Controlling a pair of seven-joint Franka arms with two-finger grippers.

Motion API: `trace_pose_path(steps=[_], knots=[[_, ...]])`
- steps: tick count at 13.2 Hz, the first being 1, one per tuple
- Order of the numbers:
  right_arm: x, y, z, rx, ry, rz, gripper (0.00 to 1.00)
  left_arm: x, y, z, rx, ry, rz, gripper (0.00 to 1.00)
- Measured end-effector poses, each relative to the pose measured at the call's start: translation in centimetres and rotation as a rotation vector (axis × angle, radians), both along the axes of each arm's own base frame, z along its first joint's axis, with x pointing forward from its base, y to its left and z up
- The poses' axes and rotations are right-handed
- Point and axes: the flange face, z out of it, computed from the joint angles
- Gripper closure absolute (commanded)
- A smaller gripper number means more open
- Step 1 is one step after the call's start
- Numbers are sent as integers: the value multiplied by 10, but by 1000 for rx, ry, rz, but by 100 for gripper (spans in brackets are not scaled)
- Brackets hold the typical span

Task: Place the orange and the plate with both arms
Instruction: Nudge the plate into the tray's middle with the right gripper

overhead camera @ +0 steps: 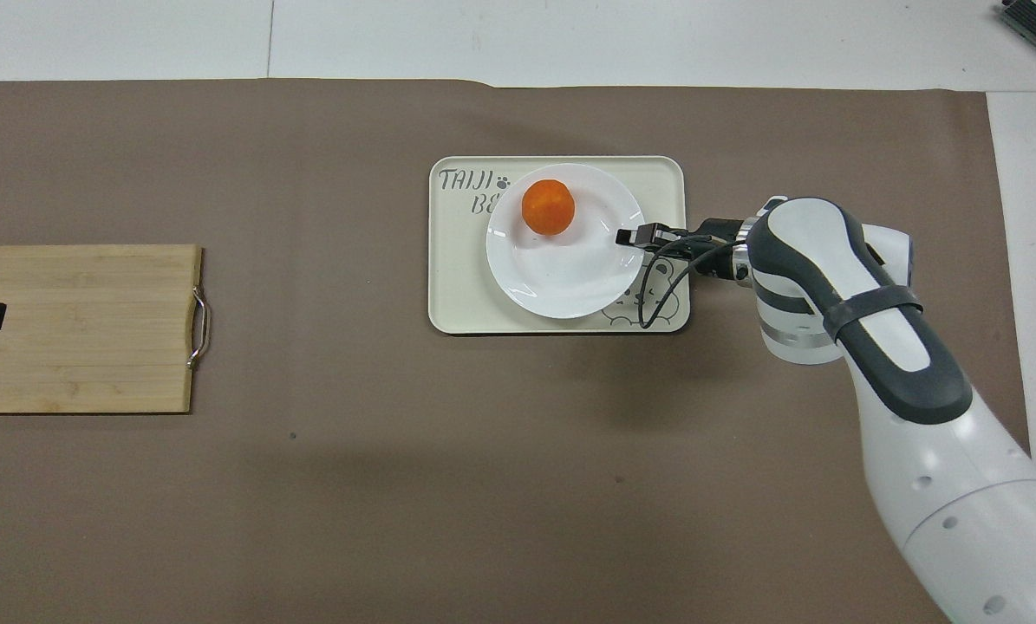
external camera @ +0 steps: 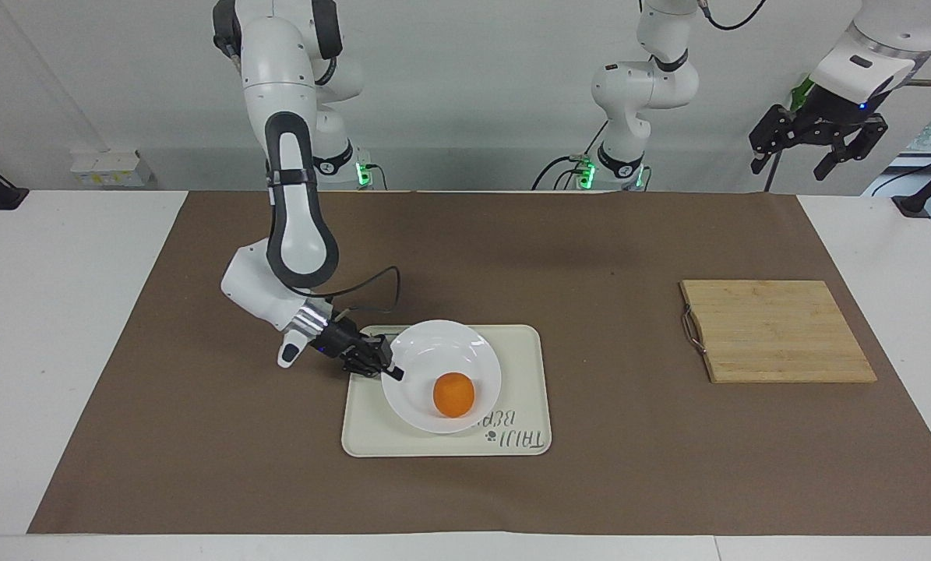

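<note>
The white plate (external camera: 434,351) sits over the cream tray (external camera: 523,351), slightly tilted, with the orange (external camera: 453,394) lying in it. My right gripper (external camera: 391,372) is shut on the plate's rim, at the edge toward the right arm's end of the table. From overhead, the plate (overhead camera: 561,277) covers much of the tray (overhead camera: 457,286), the orange (overhead camera: 548,207) lies in the plate's part farthest from the robots, and the right gripper (overhead camera: 626,236) pinches the rim. Whether the plate touches the tray is unclear. My left gripper (external camera: 792,165) waits open, raised high over the left arm's end of the table.
A bamboo cutting board (external camera: 777,331) with a metal handle lies on the brown mat toward the left arm's end of the table. The right gripper's cable loops over the tray corner with the bear drawing (overhead camera: 648,303).
</note>
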Motion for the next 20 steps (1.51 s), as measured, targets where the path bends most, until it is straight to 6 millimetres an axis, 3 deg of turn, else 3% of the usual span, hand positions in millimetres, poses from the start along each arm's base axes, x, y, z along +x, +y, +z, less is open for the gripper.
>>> trace_pose_path(steps=[3, 4, 5, 6, 9, 12, 15, 20], knots=[[0, 13, -1, -6, -5, -3, 100, 0, 0, 0, 0, 0, 0, 0], [0, 12, -2, -9, -3, -5, 96, 0, 0, 0, 0, 0, 0, 0], [-2, 12, -4, -15, -1, -13, 53, 0, 0, 0, 0, 0, 0, 0], [-3, 12, -6, -24, 0, -21, 1, 0, 0, 0, 0, 0, 0, 0], [-6, 15, -12, -92, -18, -62, 0, 0, 0, 0, 0, 0, 0, 0], [-6, 24, -7, -145, -53, -96, 0, 0, 0, 0, 0, 0, 0, 0], [-3, 20, 0, -213, -94, -104, 0, 0, 0, 0, 0, 0, 0, 0], [8, -17, 22, -350, -167, -48, 0, 0, 0, 0, 0, 0, 0, 0]])
